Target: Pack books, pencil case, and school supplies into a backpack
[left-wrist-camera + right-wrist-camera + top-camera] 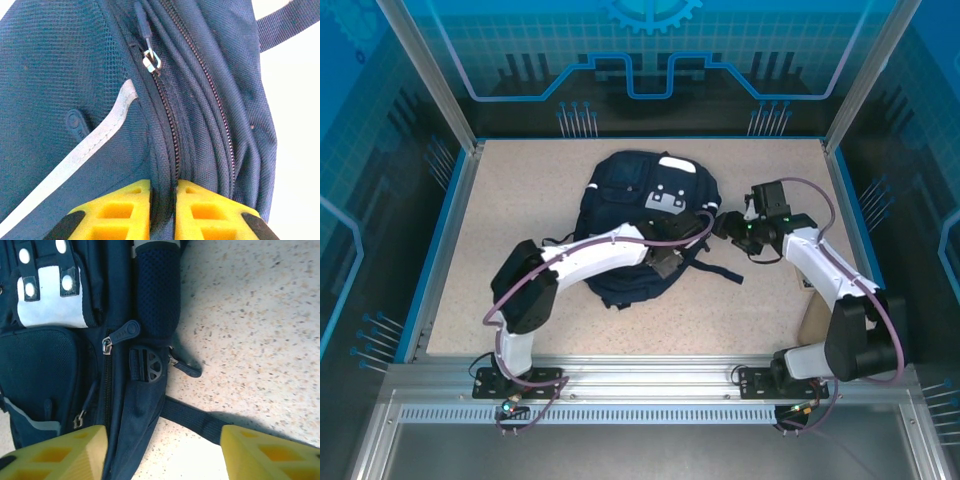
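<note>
Tightly, the yellow left fingers [120,210] pinch a zippered seam ridge of the large soft navy-blue fabric backpack [60,75], and only that fold separates them. The yellow right fingers [55,455] stand wide apart and hold nothing. They hang over the backpack's edge and a dark strap [190,417] lying on the counter. The backpack [630,180] lies flat mid-counter, white dotted patch [668,200] facing up. The speckled beige counter [520,200] has a blue rim, walled by translucent blue panels [380,150] on aluminium posts. The left arm [590,255] bends at its elbow and stretches rightward across the backpack's near part. The right arm [820,265] angles up-left to the backpack's right side.
</note>
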### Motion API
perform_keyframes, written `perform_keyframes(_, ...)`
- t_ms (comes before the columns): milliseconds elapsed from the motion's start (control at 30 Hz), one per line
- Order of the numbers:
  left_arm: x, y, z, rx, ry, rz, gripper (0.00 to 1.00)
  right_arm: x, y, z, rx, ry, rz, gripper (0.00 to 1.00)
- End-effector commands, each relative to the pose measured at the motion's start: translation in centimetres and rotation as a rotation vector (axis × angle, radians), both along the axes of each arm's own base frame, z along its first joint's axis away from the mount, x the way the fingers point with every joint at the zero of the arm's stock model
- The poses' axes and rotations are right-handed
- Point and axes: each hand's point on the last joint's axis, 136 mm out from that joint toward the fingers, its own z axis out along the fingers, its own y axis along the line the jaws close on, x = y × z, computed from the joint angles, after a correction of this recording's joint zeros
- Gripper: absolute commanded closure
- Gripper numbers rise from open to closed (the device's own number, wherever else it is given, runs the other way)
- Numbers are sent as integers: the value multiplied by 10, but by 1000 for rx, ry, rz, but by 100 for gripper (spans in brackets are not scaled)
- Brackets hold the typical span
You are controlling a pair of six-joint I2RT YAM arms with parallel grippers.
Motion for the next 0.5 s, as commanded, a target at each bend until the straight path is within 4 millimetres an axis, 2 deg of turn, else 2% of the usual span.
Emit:
perform_keyframes(0,7,12,41,-78,-109,41,89,13,15,13,73,-32,79,43)
perform_keyframes(133,4,19,52,-114,-141,57,95,20,33,15,133,-31,151,44)
perform_keyframes(300,0,23,69,-179,-182,57,97,33,52,17,211,-16,184,41)
perform_keyframes(467,-8,26,76,-215,-198,26,97,45,63,16,188,-29,236,37)
